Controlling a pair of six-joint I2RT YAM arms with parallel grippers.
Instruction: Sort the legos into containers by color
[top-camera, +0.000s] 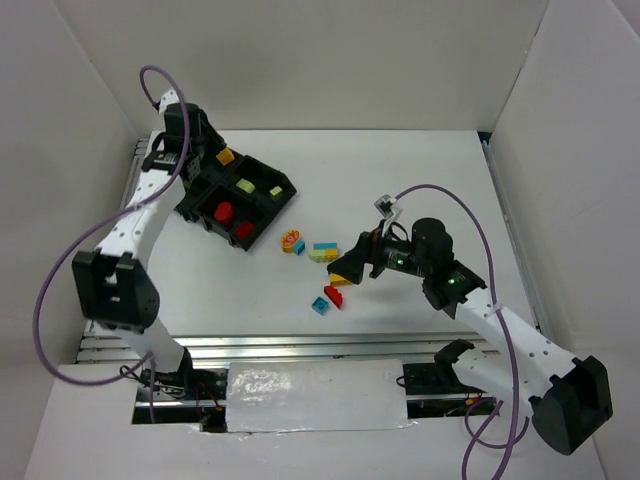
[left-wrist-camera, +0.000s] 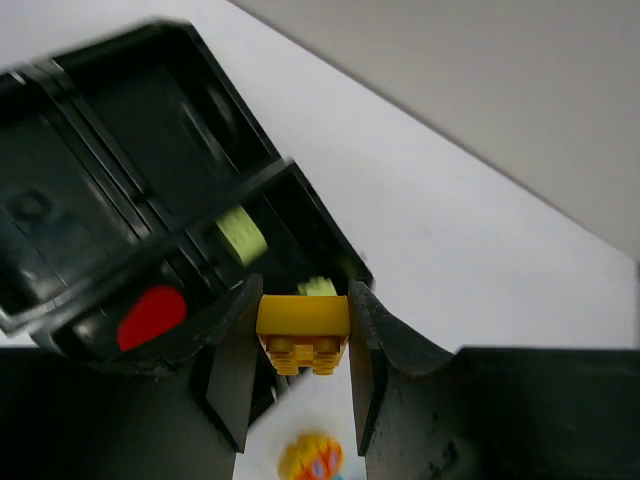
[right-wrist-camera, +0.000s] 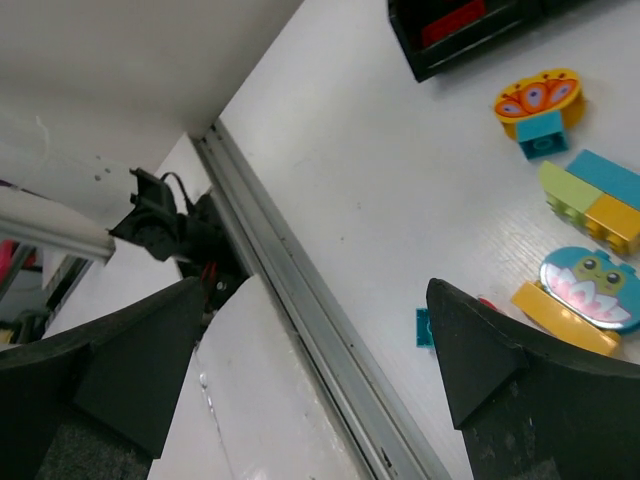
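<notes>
Left gripper (left-wrist-camera: 303, 303) tight on yellow lego (left-wrist-camera: 303, 320) (long axis across the jaws), studs toward wrist camera

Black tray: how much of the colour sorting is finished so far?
Two red bricks and two pale green bricks already sit in separate compartments of the tray. The left tool grips a yellow brick close to it. A cluster of loose bricks is left on the table.

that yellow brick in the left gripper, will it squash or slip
Probably stiff: the yellow brick shows square edges clamped in the left gripper. Likely light, being small. Smooth glossy sides might slip if the grip loosens.
</notes>
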